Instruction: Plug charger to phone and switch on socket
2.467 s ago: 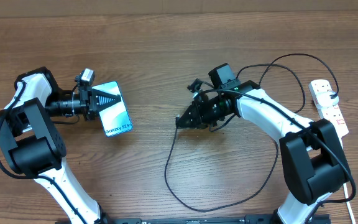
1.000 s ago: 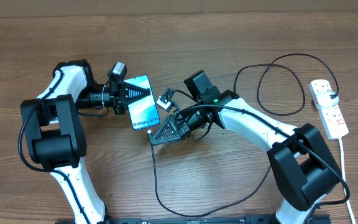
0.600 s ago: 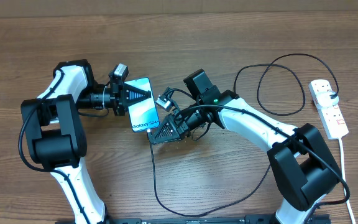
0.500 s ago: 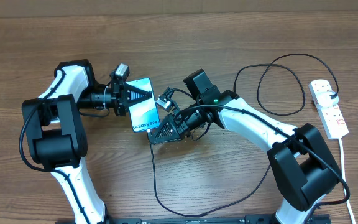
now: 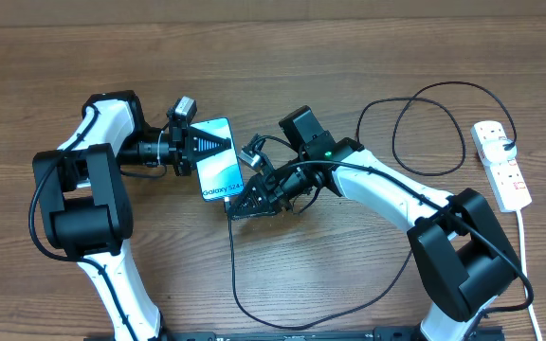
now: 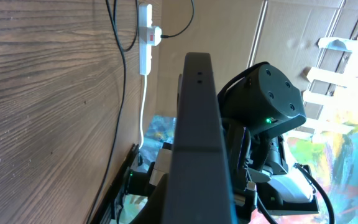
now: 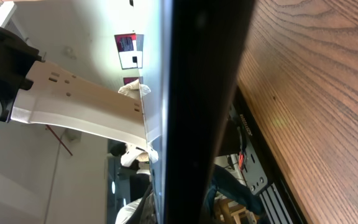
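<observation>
Overhead: the left claw [image 5: 218, 144] pinches one end of the phone [image 5: 218, 176], blue screen up. The right claw [image 5: 238, 208], pressed together on the charger [image 5: 232, 267], sits at the phone's other end. The cable loops across the worktop [image 5: 349, 294] to the socket [image 5: 500, 163]. Left wrist: the phone's dark edge fills the centre. Right wrist: the same edge, very close.

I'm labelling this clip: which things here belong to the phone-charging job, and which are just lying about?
Job: slim blue-screened smartphone; long thin black charger cable; white multi-outlet power strip.
Lying about: strip's white cord; brown wooden table.
</observation>
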